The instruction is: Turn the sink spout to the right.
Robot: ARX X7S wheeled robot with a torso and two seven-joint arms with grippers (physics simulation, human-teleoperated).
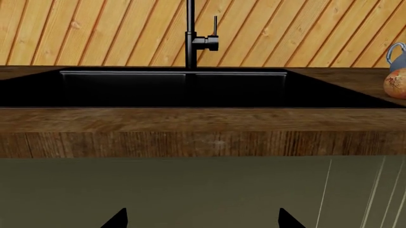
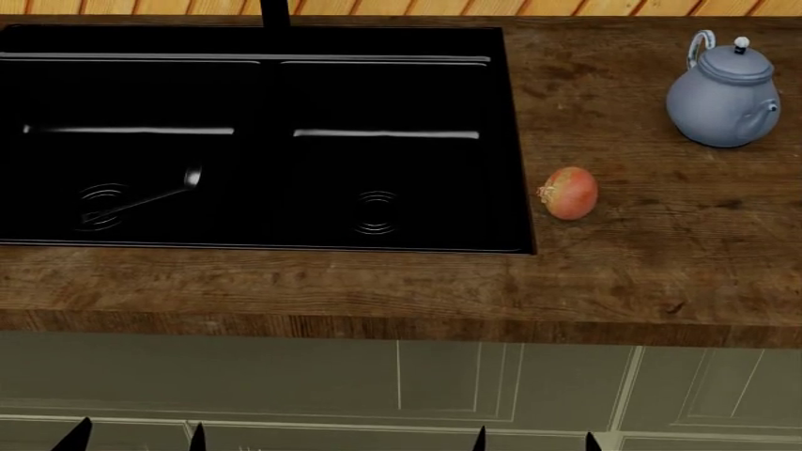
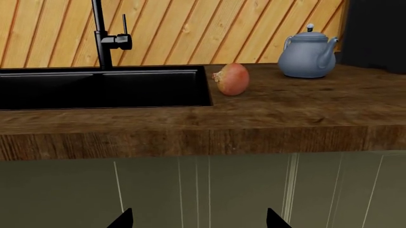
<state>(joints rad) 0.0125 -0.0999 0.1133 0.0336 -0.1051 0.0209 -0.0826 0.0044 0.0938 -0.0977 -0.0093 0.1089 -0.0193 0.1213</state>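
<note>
Both my grippers hang low in front of the cabinet doors, well short of the counter. On my left gripper (image 1: 201,219) only two dark fingertips (image 1: 117,219) poke into the left wrist view, set wide apart with nothing between them. My right gripper (image 3: 198,219) looks the same in its own camera: two tips spread wide, holding nothing. From the head view, all four tips sit along the 6 o'clock edge, my left pair at about 7 o'clock and my right pair (image 2: 532,440) nearer 5 o'clock.

The sink spout (image 1: 190,33) rises as a slim black tube from the back rim of the black double sink (image 1: 171,88), straight ahead of my left wrist camera at 12 o'clock. A short side valve with a thin upright lever (image 1: 215,24) juts from it. In the head view only the spout's base (image 2: 274,11) shows, at about 11 o'clock on the top edge; where its outlet points I cannot tell.

On the wooden countertop (image 2: 376,291), a reddish onion (image 2: 570,193) lies just beside the sink's right rim, at about 2 o'clock. A blue-grey kettle (image 2: 723,92) stands farther back, apart from it.
</note>
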